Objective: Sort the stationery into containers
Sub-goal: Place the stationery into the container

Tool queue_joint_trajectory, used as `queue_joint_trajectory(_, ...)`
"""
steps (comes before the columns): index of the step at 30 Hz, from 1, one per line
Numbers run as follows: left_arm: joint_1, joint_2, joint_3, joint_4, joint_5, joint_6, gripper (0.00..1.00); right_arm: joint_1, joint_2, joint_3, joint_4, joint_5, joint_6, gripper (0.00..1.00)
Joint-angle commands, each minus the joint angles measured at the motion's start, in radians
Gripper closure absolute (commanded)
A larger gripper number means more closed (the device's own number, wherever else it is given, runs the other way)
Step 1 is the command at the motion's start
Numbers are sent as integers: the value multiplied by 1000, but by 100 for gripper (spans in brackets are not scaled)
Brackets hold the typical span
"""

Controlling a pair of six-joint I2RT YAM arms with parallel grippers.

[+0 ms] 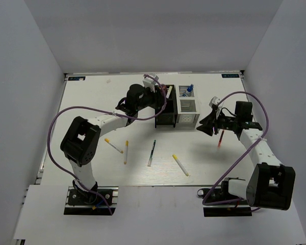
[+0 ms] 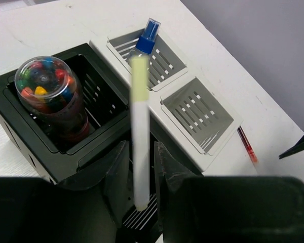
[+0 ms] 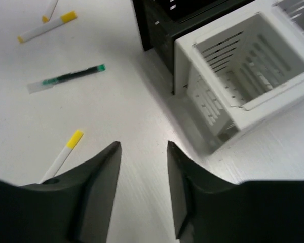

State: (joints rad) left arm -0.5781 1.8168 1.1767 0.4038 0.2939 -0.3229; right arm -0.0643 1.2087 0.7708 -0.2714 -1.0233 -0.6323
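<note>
Jaws of the left gripper (image 2: 141,146) flank an upright white pen (image 2: 140,101), grip unclear, aiming it into the black holder (image 2: 25,152) near the table (image 1: 92,97)'s far edge; the right gripper (image 3: 143,148) hangs half-open, empty.

- White table top (image 1: 92,102), matte, bare along its far left part.
- Plain pale enclosure on three sides: left wall (image 1: 20,76), back wall (image 1: 153,35), right wall (image 1: 290,76).
- Small blue label (image 1: 76,78) stuck at the table's far left corner.
- Second blue label (image 1: 228,76) at the far right corner.
</note>
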Motion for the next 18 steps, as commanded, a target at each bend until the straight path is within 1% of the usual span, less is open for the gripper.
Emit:
queue_joint_trajectory(1, -2, -4, 38, 1, 36, -4, 62, 32, 38, 48, -176, -37, -145, 51)
queue_joint_trajectory(2, -2, -4, 29, 1, 36, -4, 59, 41, 54, 62, -304, -29, -173, 50)
queue_joint_trajectory(3, -2, -4, 29, -8, 36, -4, 58, 63, 83, 90, -340, -20, -229, 47)
queue_joint_trajectory(4, -2, -16, 18, -8, 36, -4, 54, 63, 101, 96, -365, -14, -233, 43)
queue_joint_trajectory(5, -2, -16, 18, -8, 36, -4, 51, 93, 106, 96, -389, 17, -231, 42)
queue_joint_trajectory(7, -2, -25, 9, -17, 36, -4, 46, 121, 103, 85, -388, 31, -233, 40)
queue_joint_trajectory(10, -2, -36, 9, -17, 27, -4, 46, 159, 71, 64, -341, 64, -211, 34)
queue_joint_trajectory(12, -2, -72, 20, -31, 17, 5, 45, 187, 63, 58, -344, 87, -211, 34)
queue_joint_trajectory(14, -2, -112, 20, -86, -4, 19, 43, 236, 64, 58, -357, 129, -231, 34)
queue_joint_trajectory(15, -2, -166, 29, -120, -15, 19, 43, 250, 61, 56, -359, 161, -234, 34)
queue_joint_trajectory(16, -2, -194, 29, -208, -51, 19, 42, 268, 63, 51, -356, 176, -230, 36)
queue_joint_trajectory(17, -2, -221, 29, -271, -70, 1, 36, 321, 63, 47, -356, 198, -216, 38)
queue_joint_trajectory(18, 7, -249, 41, -342, -87, -16, 36, 342, 68, 50, -354, 256, -207, 38)
